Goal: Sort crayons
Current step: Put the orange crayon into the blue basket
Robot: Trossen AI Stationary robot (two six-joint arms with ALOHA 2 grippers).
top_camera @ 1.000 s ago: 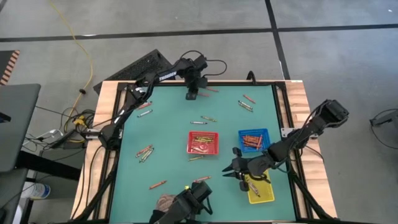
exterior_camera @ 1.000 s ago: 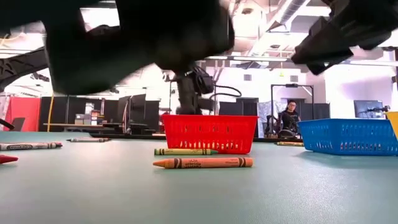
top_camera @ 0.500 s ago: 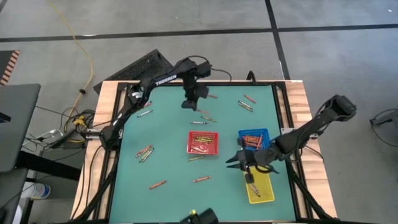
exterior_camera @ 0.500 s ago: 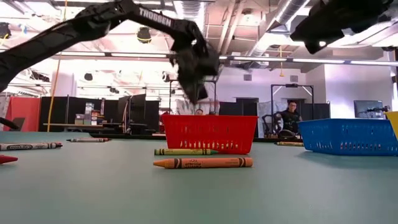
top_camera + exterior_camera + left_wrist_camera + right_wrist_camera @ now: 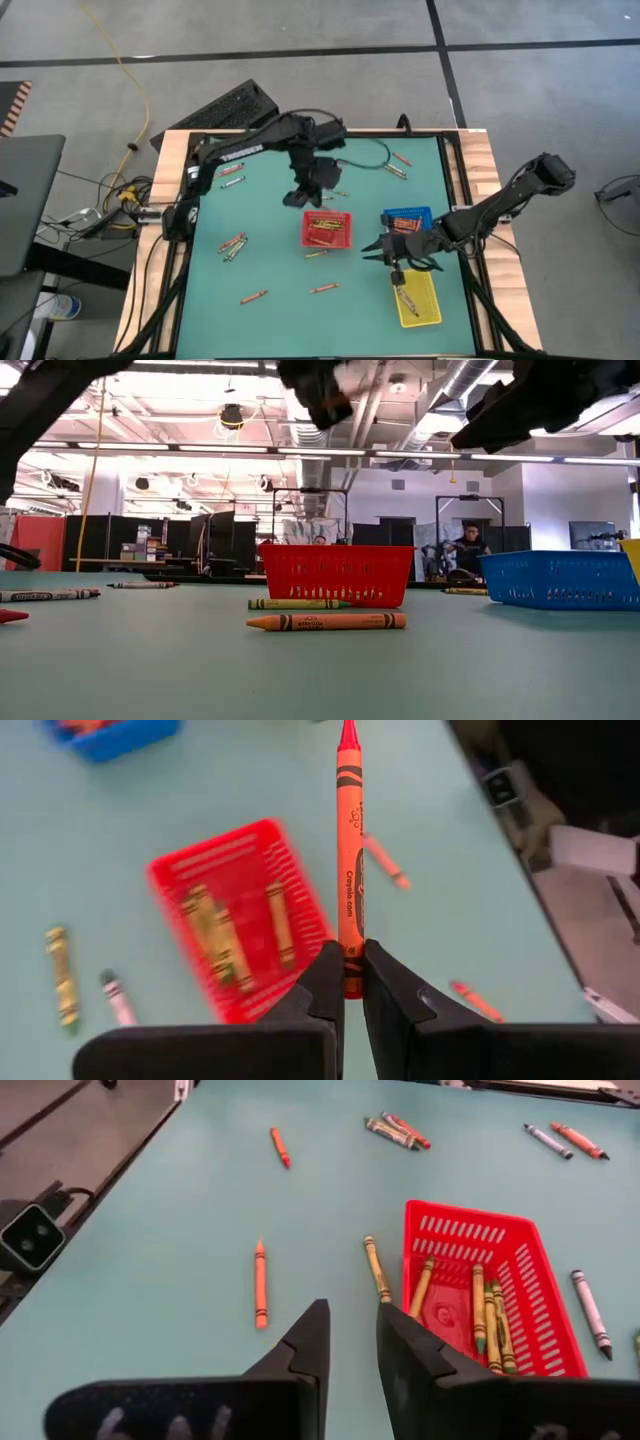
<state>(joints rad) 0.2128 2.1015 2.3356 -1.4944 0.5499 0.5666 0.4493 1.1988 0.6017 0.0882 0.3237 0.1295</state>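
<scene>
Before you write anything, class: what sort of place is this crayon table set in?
Probably a robotics lab or workshop. The low view shows exposed ceiling ducts and strip lights, dark equipment racks, and a person seated at the back.

Left arm reaches across from the far-left corner, wrist bent down, left gripper (image 5: 300, 195) above mid-table, fingers (image 5: 325, 982) clamped on an orange crayon (image 5: 349, 860) that sticks straight out past the tips. Right arm stretched in low from the right edge, right gripper (image 5: 375, 248) pointing left, fingers (image 5: 312, 1335) slightly apart, nothing between them.
</scene>
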